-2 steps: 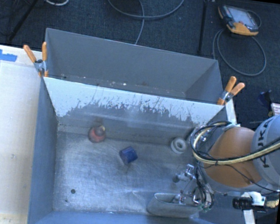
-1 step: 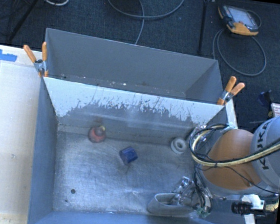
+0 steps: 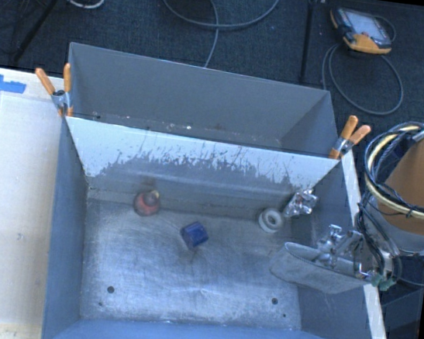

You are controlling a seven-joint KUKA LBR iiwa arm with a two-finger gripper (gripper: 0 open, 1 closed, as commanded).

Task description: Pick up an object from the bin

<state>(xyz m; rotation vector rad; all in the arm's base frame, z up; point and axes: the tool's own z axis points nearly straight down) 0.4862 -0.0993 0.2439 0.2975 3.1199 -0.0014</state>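
At the right side of the bin (image 3: 69,184), close to its sloping wall, my fingers (image 3: 333,243) hang low, and I cannot tell if they are open or closed. Nearest to them, a little to the left and toward the back wall, lies a small shiny metal piece (image 3: 301,202), and just beside it a pale ring (image 3: 271,219). A blue cube (image 3: 194,234) sits near the middle, and a reddish round thing (image 3: 146,202) lies well apart on the left.

The arm (image 3: 417,186) is cut off at the right edge; the shiny thing (image 3: 300,202) near the back wall cannot be identified.
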